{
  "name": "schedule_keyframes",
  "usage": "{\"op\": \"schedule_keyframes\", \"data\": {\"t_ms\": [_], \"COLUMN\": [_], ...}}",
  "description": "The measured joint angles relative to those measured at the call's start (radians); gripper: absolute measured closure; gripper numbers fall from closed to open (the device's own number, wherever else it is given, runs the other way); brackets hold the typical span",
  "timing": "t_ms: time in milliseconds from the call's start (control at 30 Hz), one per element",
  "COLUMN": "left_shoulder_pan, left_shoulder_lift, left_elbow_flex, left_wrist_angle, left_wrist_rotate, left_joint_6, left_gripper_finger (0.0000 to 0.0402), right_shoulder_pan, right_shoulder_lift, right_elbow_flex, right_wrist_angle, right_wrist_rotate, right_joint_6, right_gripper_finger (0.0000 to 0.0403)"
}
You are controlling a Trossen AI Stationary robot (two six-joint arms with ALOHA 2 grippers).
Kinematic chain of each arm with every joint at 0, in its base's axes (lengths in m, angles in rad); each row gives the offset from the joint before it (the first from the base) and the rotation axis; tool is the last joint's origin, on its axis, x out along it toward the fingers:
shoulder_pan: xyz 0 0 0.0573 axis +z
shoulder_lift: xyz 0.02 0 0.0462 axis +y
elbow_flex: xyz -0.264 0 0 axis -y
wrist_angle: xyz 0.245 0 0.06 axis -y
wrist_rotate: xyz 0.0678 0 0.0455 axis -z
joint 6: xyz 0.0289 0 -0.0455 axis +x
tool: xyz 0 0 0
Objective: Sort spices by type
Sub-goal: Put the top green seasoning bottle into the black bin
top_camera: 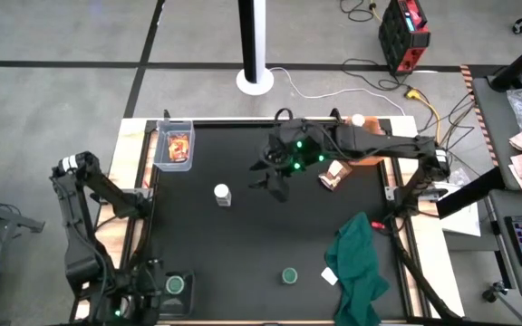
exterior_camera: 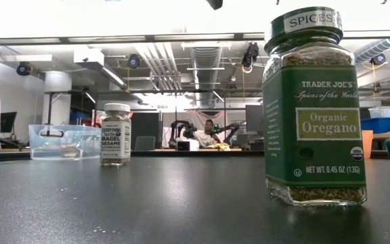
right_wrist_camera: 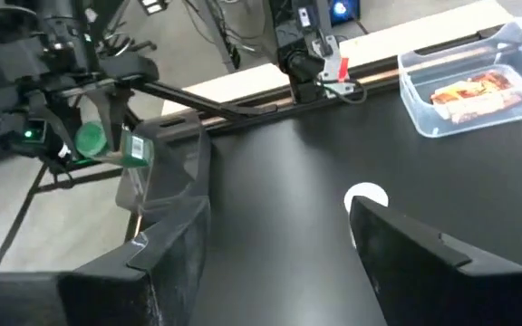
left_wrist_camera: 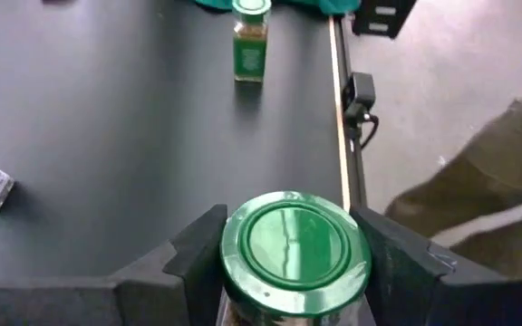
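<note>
Closest to the low camera, a green-lidded jar reads "Trader Joe's Spices of the World Organic Oregano, Net Wt. 0.45 oz (13g)", with "Spices" on its lid; farther back a white-capped clear jar reads "Bagel Sesame". From above, that white-capped jar stands mid-table just left of the right gripper, whose fingers are spread and empty above the black table. The left gripper pinches a second green-lidded jar at the table's near left corner, while the oregano jar stands apart near the front edge, beside the dark green cloth. One orange foil packet lies in the clear bin at the far left; a brown-and-white packet lies under the right arm. A second white cap shows at the far edge.
</note>
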Motion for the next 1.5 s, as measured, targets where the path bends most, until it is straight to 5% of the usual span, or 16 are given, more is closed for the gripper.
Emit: {"op": "schedule_keyframes", "data": {"t_ms": [133, 433, 1500], "left_shoulder_pan": [-0.031, -0.033, -0.093], "left_shoulder_lift": [-0.005, -0.007, -0.001], "left_elbow_flex": [-0.07, -0.235, -0.477], "left_wrist_angle": [0.033, 0.22, 0.453], "left_wrist_rotate": [-0.09, -0.122, -0.184], "left_joint_6": [-0.05, -0.077, -0.074], "left_gripper_finger": [0.0216, 0.0216, 0.0216], "right_shoulder_pan": [0.069, 0.163, 0.166], "right_shoulder_lift": [-0.002, -0.003, -0.003], "right_elbow_flex": [0.0, 0.0, 0.0], "right_wrist_angle": [0.02, 0.071, 0.087], "right_wrist_rotate": [0.105, 0.288, 0.292], "right_joint_6": [0.035, 0.037, 0.024], "right_gripper_finger": [0.0152, 0.0148, 0.0165]}}
